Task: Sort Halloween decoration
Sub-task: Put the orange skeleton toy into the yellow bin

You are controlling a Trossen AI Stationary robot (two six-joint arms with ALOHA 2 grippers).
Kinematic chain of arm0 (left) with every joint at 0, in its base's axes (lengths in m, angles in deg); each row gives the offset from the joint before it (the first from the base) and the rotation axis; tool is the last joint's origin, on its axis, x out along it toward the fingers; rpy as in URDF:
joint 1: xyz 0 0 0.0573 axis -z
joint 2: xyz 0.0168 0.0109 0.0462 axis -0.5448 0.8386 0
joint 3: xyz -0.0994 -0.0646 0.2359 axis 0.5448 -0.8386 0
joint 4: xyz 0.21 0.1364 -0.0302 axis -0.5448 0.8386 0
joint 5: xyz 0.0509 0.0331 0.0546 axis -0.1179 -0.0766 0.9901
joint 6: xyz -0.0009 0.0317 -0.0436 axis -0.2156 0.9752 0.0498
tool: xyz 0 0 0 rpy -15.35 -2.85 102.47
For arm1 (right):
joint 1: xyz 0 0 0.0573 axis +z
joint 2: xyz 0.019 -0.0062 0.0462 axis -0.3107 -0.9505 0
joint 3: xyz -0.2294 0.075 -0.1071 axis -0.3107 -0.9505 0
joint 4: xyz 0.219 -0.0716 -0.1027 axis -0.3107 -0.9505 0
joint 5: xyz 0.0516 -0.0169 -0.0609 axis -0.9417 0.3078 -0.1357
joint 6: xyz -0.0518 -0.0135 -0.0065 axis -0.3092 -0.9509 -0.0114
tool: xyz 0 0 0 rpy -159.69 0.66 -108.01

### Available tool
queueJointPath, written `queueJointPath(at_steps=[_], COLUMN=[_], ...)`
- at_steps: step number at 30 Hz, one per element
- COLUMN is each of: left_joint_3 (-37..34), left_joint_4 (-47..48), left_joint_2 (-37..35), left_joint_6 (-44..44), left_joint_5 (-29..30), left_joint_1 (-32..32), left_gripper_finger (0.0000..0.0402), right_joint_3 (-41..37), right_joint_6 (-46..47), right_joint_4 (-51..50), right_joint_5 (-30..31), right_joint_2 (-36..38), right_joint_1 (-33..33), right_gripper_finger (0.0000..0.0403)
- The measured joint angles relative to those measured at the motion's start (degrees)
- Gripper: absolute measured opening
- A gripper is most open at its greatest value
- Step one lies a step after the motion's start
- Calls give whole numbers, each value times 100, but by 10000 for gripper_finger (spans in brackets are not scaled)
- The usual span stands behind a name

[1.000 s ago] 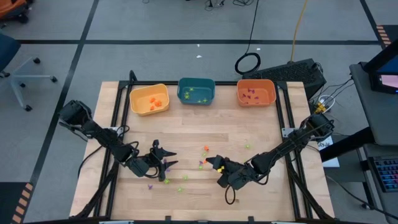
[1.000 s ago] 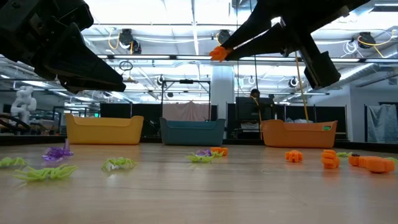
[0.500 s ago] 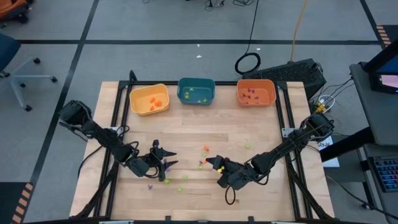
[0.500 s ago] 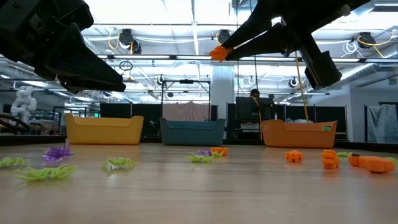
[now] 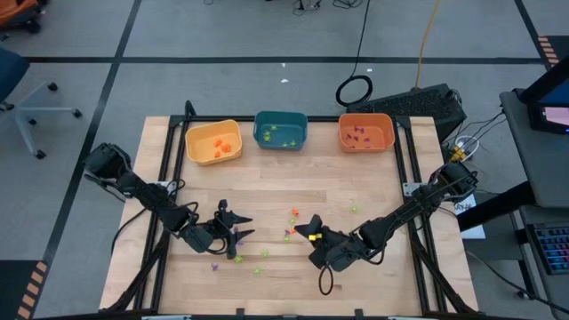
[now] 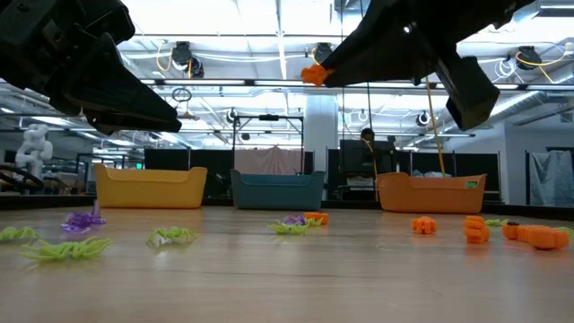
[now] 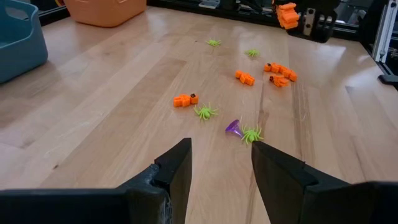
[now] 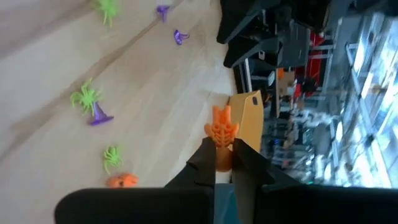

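Right hand (image 8: 224,163) pinches orange trinket (image 8: 222,129) — high view hides grip.

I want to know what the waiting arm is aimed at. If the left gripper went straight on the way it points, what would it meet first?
Probably the purple trinket and the green spider beside it, lying on the table just ahead of the open left gripper. Depth is hard to judge; it may pass above them.

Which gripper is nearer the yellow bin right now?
Left. The left gripper hangs open just in front of the yellow bin; the right gripper, pinching an orange trinket, sits farther toward the orange bin's side.
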Motion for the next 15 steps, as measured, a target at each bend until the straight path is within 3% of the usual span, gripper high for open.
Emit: queueJointPath(at_steps=[15], left_joint_3=[0], left_joint_4=[-1], left_joint_2=[0], left_joint_6=[-7], left_joint_5=[0], left_joint_1=[0], left_gripper_finger=[166], right_joint_3=[0], right_joint_6=[2966], right_joint_4=[0], right_joint_5=[-6], right_joint_2=[0], right_joint_1=[-2], right_gripper_finger=[9])
